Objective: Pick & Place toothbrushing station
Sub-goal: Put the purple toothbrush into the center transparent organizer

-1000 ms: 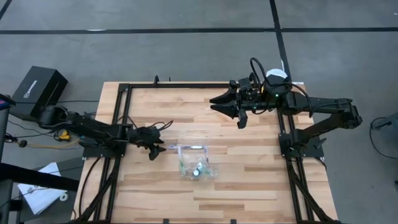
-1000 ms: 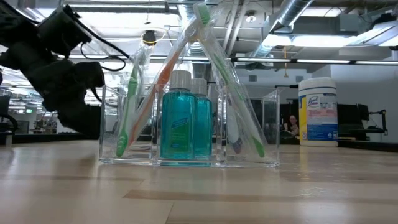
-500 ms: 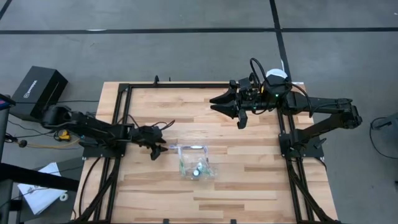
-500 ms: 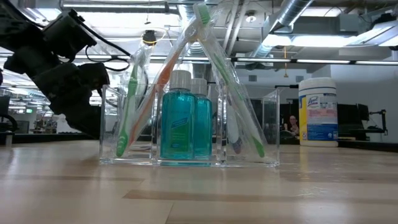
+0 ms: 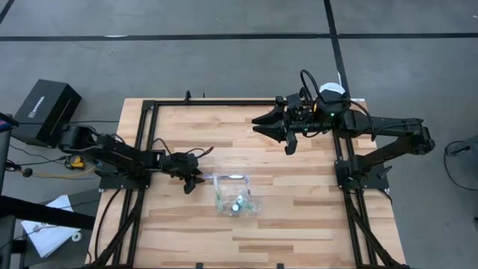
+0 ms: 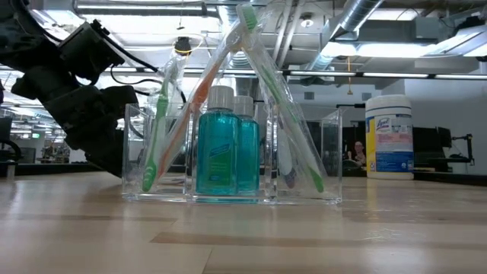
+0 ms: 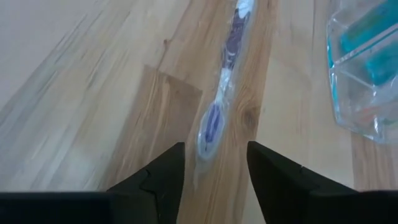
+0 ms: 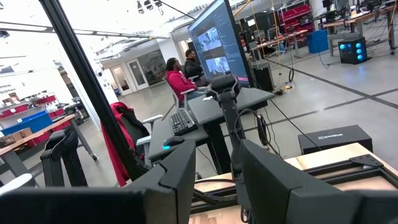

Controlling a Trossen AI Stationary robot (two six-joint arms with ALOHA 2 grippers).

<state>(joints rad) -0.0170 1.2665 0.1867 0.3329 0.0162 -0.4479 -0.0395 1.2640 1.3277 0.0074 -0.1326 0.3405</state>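
Low view: clear container (image 6: 232, 156) is seen on the table (image 6: 243, 236), holding two teal bottles (image 6: 227, 144) with white caps and several toothbrushes (image 6: 160, 129) leaning crosswise. Bottle label text is too small to be read. A white tub (image 6: 389, 137) with a blue-yellow label is placed well behind on the right; its print cannot be made out. A black box (image 5: 46, 110) off the table's left edge carries white lettering, not legible.

Left gripper (image 7: 211, 165) is held low over the wood, just beside the container's left side. Its fingers (image 7: 163, 171) are parted, with a wrapped purple toothbrush (image 7: 217, 106) lying flat on the table between and ahead of them; nothing is clamped. The container corner (image 7: 367, 68) is seen close to that brush, apart from it.

Right gripper (image 5: 278, 128) is parked raised near the table's far edge, well apart from the container (image 5: 234, 194). Its fingers (image 8: 177, 177) are spread, nothing held. Beyond it, seated people at a desk with a monitor (image 8: 214, 46) are seen.
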